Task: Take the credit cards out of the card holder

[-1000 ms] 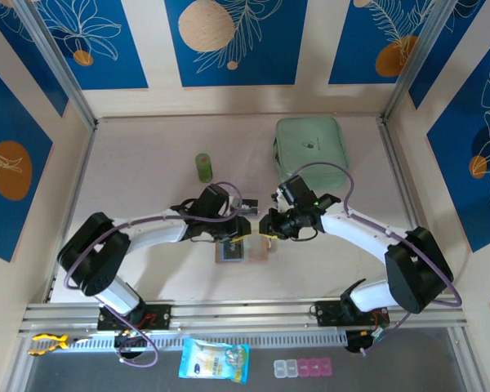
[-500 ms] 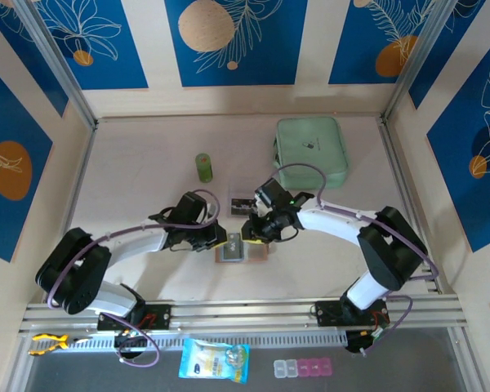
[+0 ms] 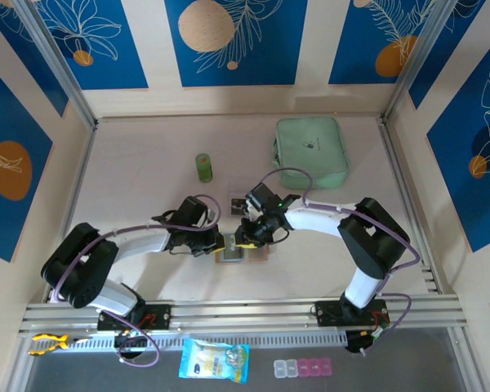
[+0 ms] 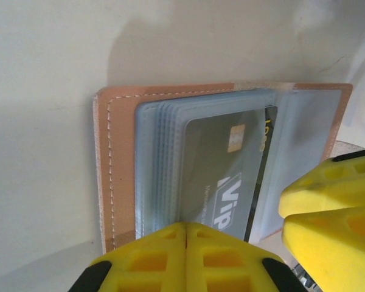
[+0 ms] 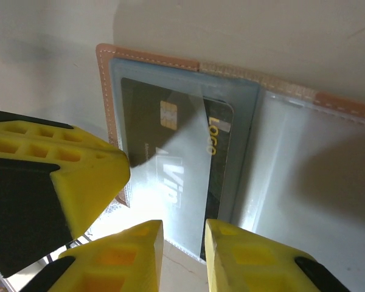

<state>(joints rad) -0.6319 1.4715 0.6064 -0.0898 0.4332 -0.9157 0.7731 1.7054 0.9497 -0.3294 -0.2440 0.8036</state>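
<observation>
Jaws pressed together, the left gripper [image 4: 185, 228] sits at one edge of the open card holder [image 4: 118, 158], which lies flat toward the table's [image 3: 139, 163] front. The right gripper [image 5: 179, 234], jaws slightly parted, hangs over the sleeves' edge. One grey credit card [image 4: 213, 164] shows inside and one small dark card [image 3: 239, 201] lies just behind, while bare tabletop opens leftward, with one green pouch [image 3: 310, 147] and one green canister [image 3: 203, 167] well apart at the back.

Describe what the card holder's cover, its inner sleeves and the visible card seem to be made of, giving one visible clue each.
Cover: probably leather or imitation leather, matte tan, with pale stitching along the edge.
Card: likely rigid plastic, glossy grey, with a gold chip and printed lettering.
Inner sleeves: clear, bluish plastic; the card shows through them.
</observation>
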